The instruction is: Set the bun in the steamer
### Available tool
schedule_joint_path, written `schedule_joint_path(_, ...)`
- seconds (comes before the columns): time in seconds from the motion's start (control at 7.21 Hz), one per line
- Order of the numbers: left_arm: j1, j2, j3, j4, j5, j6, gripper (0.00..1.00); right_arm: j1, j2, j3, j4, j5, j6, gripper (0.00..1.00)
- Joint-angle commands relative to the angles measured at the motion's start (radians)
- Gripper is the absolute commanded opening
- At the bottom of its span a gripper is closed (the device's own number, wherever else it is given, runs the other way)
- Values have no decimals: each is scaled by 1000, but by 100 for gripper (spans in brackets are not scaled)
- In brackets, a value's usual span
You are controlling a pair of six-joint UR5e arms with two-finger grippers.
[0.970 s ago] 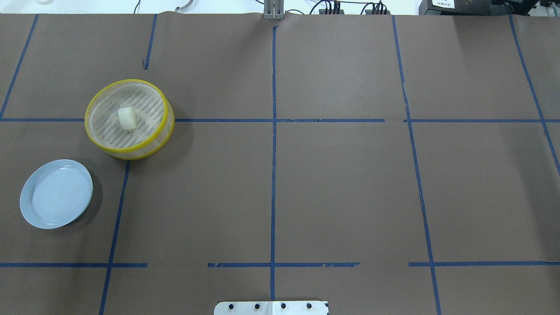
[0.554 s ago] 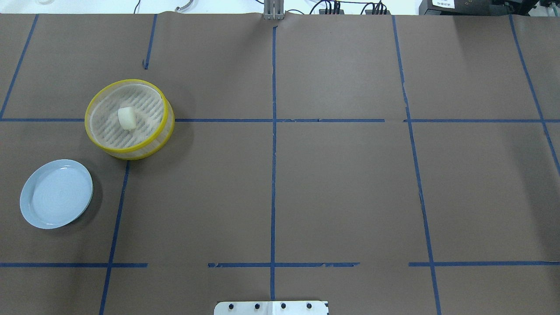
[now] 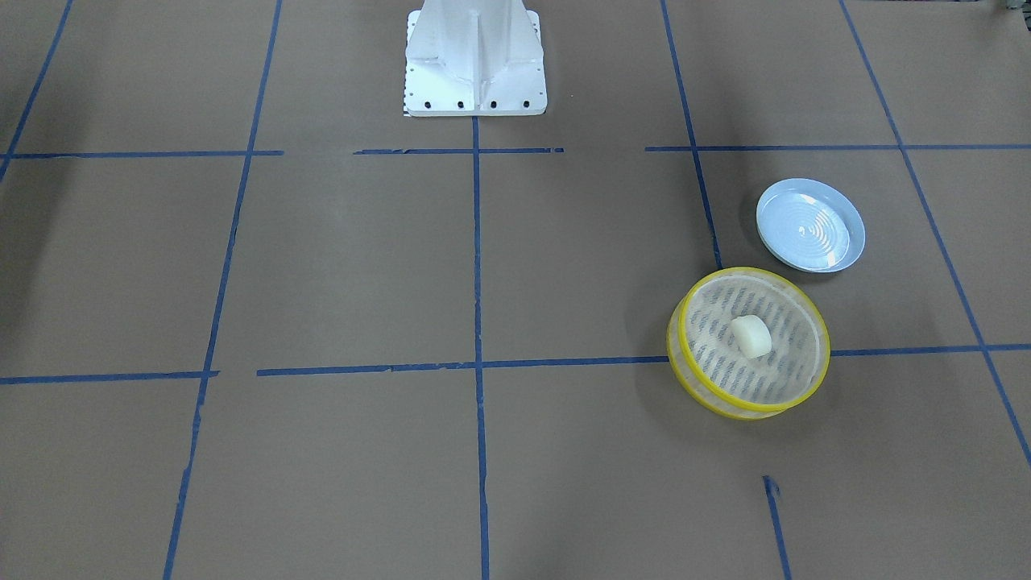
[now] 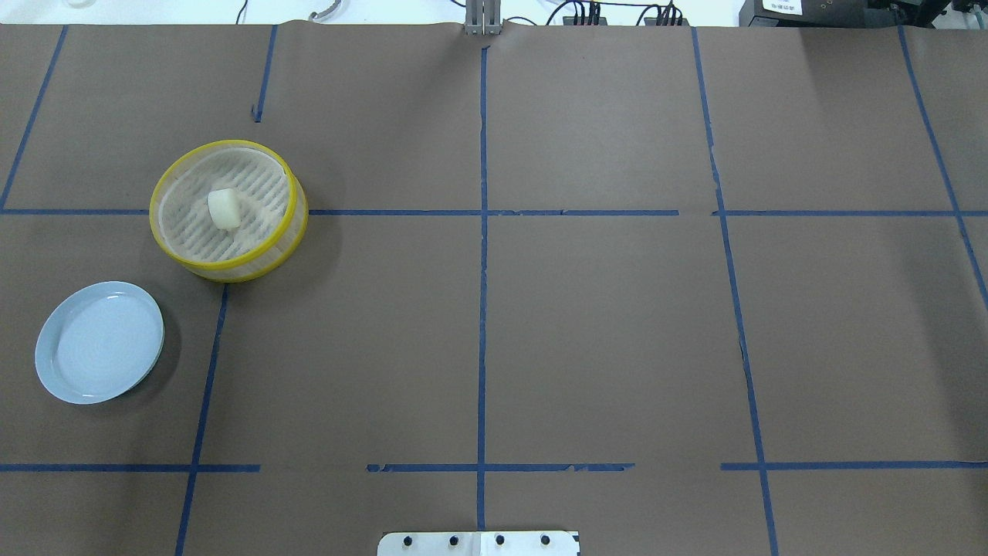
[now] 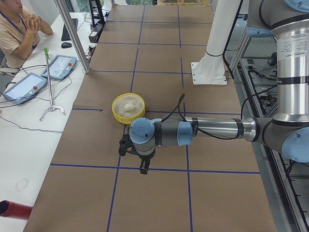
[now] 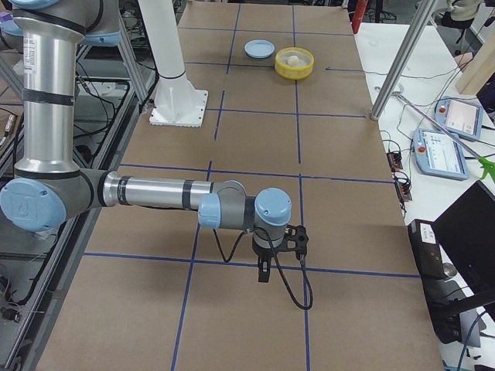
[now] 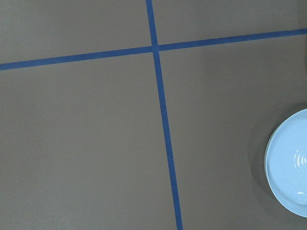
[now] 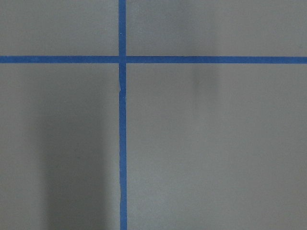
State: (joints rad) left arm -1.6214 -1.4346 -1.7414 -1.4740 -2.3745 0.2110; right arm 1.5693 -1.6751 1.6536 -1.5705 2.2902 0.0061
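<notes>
The cream-white bun (image 4: 224, 208) lies on the slotted floor of the yellow-rimmed steamer (image 4: 262, 259) at the table's left. It also shows in the front view, bun (image 3: 751, 336) inside the steamer (image 3: 753, 272). Neither gripper shows in the overhead or front views. The left gripper (image 5: 143, 166) hangs high over the table near the steamer (image 5: 128, 107) in the left side view. The right gripper (image 6: 263, 270) hangs over bare table far from the steamer (image 6: 295, 63). Both are open. Both wrist views show no fingers.
A pale blue plate (image 4: 100, 342) with nothing on it sits near the steamer, towards the robot; it shows at the right edge of the left wrist view (image 7: 290, 165). The robot's white base (image 3: 475, 60) stands at the table's middle edge. Blue tape lines grid the brown table.
</notes>
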Motion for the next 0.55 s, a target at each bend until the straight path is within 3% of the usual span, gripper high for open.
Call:
schedule_joint_path(0.0, 0, -6, -16, 0, 52, -53, 100, 0, 0, 0, 0, 0, 0, 100)
schedule_joint_path(0.42, 3, -16, -20, -2, 44, -54, 100, 0, 0, 0, 0, 0, 0, 100)
